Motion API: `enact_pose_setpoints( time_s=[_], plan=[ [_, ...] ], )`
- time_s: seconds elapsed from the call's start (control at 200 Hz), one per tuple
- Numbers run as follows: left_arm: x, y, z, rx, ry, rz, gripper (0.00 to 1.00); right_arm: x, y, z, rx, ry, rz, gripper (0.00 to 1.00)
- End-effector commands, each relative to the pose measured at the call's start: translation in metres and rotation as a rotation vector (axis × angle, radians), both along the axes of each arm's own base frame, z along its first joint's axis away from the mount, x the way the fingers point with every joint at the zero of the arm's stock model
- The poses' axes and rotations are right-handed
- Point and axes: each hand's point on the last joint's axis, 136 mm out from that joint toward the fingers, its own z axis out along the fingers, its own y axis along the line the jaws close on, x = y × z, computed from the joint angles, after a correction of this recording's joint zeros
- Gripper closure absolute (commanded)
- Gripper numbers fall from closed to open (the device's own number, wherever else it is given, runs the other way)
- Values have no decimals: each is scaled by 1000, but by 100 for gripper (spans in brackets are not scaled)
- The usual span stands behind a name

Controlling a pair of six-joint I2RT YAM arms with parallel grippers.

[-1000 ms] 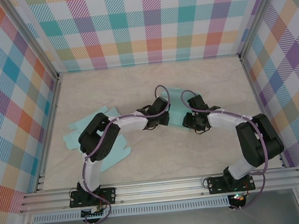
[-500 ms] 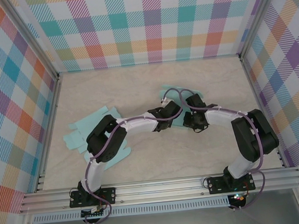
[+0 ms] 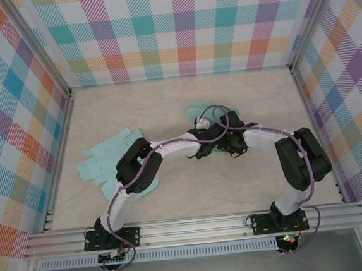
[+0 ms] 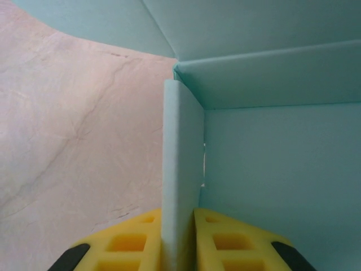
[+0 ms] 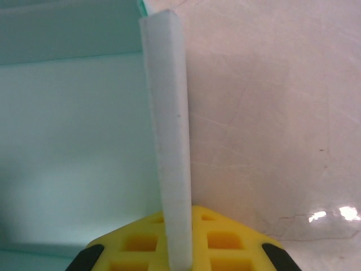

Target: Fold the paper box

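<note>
Both arms have drawn together at centre frame. Left gripper (image 4: 179, 228) pinches one upright wall of the paper box (image 3: 195, 109); right gripper (image 5: 179, 243) pinches another, seemingly the opposite one.

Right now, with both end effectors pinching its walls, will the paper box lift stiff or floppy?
Probably light: the paper box is thin sheet. The wall in the left end effector stands upright, so its folds likely add stiffness. Unpinched panels may flex or unfold.
</note>
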Motion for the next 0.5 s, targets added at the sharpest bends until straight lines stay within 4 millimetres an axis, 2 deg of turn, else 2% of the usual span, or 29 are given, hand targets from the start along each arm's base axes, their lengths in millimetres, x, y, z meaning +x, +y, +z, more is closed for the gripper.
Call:
enact_pose_setpoints(
  time_s=[0.0,0.085,0.18,0.26,0.35,0.495],
  plan=[
    [-4,73,-19,283,34,115,82,-23,-9,-16,-57,112,4,100],
    [-8,72,-18,232,42,107,82,-22,-8,-16,-54,111,4,100],
    [-14,57,-16,76,69,68,75,-20,-6,-14,-48,110,9,100],
    [-17,40,-3,-60,79,28,67,-18,-4,-11,-44,106,14,100],
    [-22,21,15,-206,91,-20,54,-19,-2,-10,-43,110,25,100],
    [-30,3,46,-381,90,-67,49,-20,0,-7,-39,107,38,94]
  ],
)
